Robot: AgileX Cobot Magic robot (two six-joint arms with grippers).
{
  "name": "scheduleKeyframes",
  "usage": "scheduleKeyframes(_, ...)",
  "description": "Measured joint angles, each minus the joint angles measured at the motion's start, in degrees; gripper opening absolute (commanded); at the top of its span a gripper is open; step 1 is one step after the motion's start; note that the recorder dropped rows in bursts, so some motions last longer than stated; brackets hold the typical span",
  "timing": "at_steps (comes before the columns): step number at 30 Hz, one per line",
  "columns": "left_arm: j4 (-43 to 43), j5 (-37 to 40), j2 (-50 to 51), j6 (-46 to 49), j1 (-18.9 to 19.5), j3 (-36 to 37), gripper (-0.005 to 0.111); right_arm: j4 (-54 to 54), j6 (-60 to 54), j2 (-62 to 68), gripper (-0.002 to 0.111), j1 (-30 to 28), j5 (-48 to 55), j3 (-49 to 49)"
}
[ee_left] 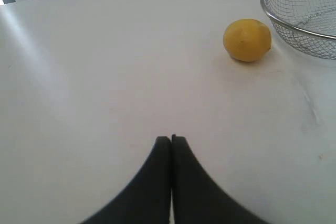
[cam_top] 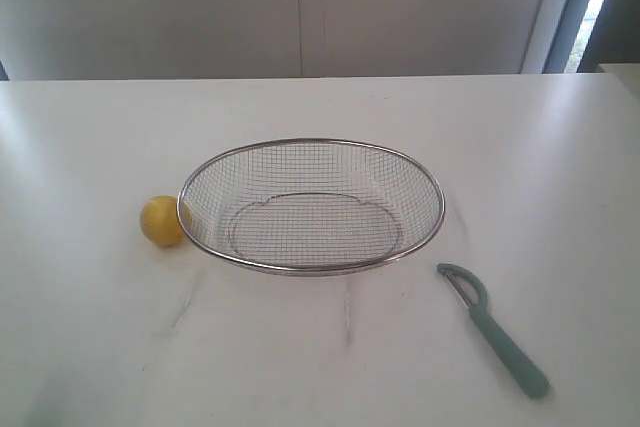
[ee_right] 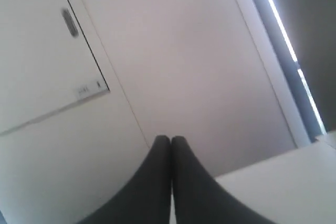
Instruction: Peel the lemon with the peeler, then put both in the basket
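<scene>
Showing one lemon [cam_top: 161,220], one peeler [cam_top: 494,329], one basket [cam_top: 432,187]

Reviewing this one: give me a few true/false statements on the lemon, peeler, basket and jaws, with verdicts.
1. The lemon lies inside the basket. False: it sits on the table, outside the basket, close by its rim.
2. Nothing is in the basket. True.
3. The peeler lies on the table, apart from the basket. True.
4. The left gripper has its jaws open. False: they are shut, on nothing.
5. The right gripper holds the peeler. False: its jaws are shut on nothing.
</scene>
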Motion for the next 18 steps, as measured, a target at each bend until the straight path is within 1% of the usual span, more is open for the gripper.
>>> scheduleKeyframes(5,0.0,0.0,0.0,0.0,0.0,0.0,0.0,-0.2,-7.6,12.8,0.0,0.0,19.0,-10.2)
scheduleKeyframes(8,0.0,0.0,0.0,0.0,0.0,0.0,0.0,-0.2,-12.4,21.1,0.0,0.0,27.3,-15.2)
scheduleKeyframes(12,0.0,0.0,0.0,0.0,0.0,0.0,0.0,-0.1,-18.5,28.7,0.0,0.0,34.2,-20.2)
scheduleKeyframes(16,0.0,0.0,0.0,0.0,0.0,0.0,0.0,3.6,-26.0,35.7,0.0,0.0,42.4,-24.3)
scheduleKeyframes(18,0.0,0.0,0.0,0.0,0.0,0.0,0.0,5.8,-29.0,39.0,0.0,0.0,44.4,-25.1)
